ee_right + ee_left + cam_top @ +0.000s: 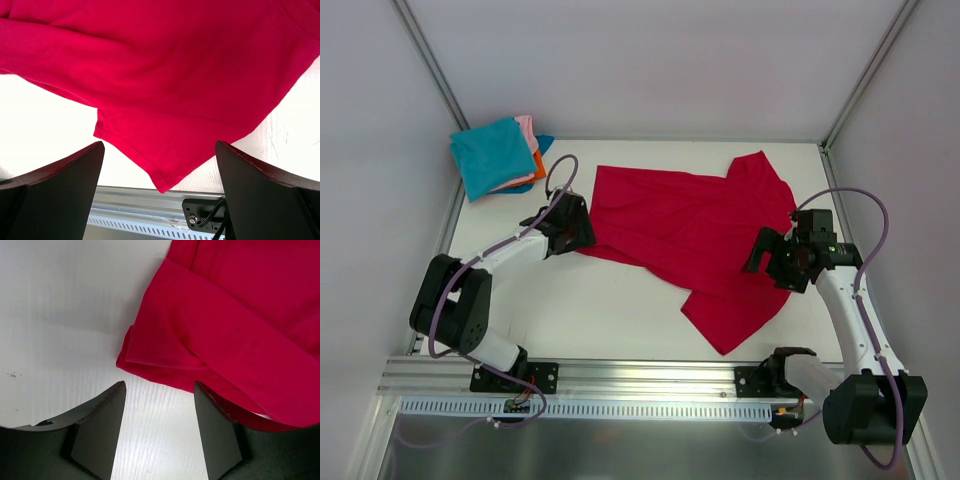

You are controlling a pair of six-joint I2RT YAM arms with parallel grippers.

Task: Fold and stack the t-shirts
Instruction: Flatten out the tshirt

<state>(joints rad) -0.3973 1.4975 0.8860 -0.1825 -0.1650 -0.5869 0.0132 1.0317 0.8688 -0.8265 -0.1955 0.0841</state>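
A large bright red t-shirt (695, 235) lies spread and rumpled across the middle of the white table. My left gripper (582, 232) is open at the shirt's left edge; in the left wrist view (159, 390) its fingers stand just short of a folded red corner (150, 360), with bare table between them. My right gripper (757, 252) is open above the shirt's right part; the right wrist view (159, 150) looks down on red cloth (165, 85) and its pointed near corner. A stack of folded shirts (498, 155), teal on top with pink, orange and blue edges, lies at the back left.
Grey walls close the table on the left, back and right. A metal rail (620, 385) with the arm bases runs along the near edge, also visible in the right wrist view (150, 210). Bare white table (600, 310) lies in front of the red shirt.
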